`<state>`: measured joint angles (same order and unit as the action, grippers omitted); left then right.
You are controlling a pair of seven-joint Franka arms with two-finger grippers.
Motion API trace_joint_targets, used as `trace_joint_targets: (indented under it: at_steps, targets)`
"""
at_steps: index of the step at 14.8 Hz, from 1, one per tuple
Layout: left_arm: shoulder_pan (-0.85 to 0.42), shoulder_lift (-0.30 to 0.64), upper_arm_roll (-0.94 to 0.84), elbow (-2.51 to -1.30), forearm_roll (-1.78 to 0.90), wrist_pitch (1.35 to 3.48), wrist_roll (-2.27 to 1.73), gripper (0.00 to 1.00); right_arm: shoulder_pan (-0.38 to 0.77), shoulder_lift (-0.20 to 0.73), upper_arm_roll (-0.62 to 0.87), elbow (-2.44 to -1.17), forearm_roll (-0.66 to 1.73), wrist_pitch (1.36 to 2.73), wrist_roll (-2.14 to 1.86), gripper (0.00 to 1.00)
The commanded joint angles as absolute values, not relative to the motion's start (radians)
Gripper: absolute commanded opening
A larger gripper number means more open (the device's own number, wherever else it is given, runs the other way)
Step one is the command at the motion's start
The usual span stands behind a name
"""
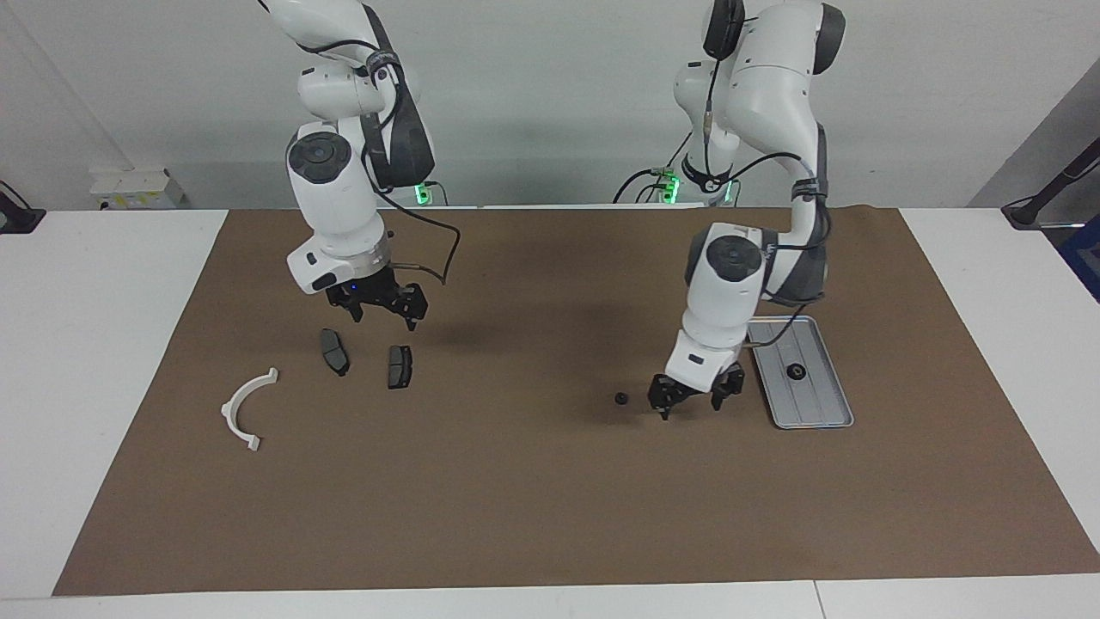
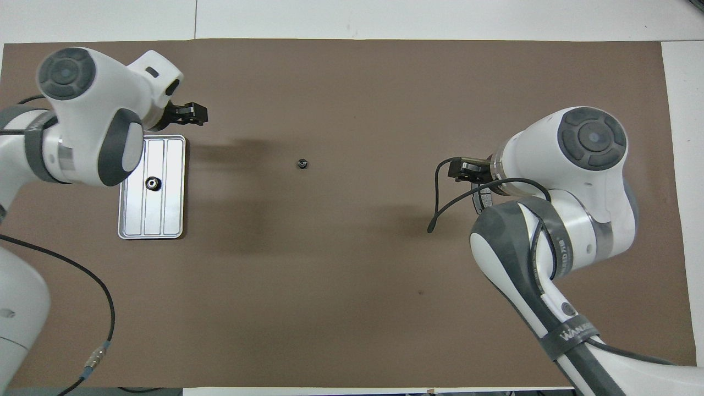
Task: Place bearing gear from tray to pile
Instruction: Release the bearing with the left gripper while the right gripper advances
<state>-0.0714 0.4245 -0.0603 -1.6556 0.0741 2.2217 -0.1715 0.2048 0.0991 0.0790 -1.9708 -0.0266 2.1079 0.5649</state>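
Two small black gears are what you see: one (image 1: 620, 398) lies on the brown mat (image 1: 550, 516) near the middle of the table, and a second gear (image 1: 796, 371) sits inside the tray (image 1: 821, 414) at the left arm's end. Your left gripper (image 1: 692, 401) hangs low over the mat between the loose gear and the tray, fingers spread wide, holding nothing and touching neither. Your right gripper (image 1: 383, 313) hovers over the mat above the two dark pads (image 1: 334, 352), also spread wide and empty. Those pads lie side by side, apart from each other, and the white half-ring (image 1: 246, 409) lies a little farther from the robots, toward the right arm's end. Your loose gear is well apart from that pile. From overhead, the right arm covers the pile, so you read it from the facing view.
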Motion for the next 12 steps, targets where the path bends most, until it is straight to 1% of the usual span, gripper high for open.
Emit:
trace_joint_targets:
  at_steps: [1,3,6,8,12]
  targets:
    - [0.02,0.394,-0.074,-1.67,0.006,2.183,0.021,1.0,0.251,0.113,0.077,-1.976,-0.003,2.151,0.617,1.0]
    - [0.067,0.394,-0.074,-1.68,0.005,2.186,0.092,1.0,0.291,0.132,0.077,-1.971,-0.003,2.175,0.668,1.0]
    - [0.09,0.403,-0.074,-1.695,0.005,2.2,0.143,1.0,0.371,0.179,0.077,-1.948,-0.003,2.2,0.776,1.0]
    - [0.103,0.406,-0.071,-1.703,0.003,2.209,0.166,1.0,0.393,0.207,0.077,-1.925,-0.006,2.212,0.808,1.0]
    - [0.118,0.399,-0.072,-1.778,0.003,2.249,0.193,1.0,0.443,0.267,0.077,-1.867,-0.014,2.229,0.899,1.0]
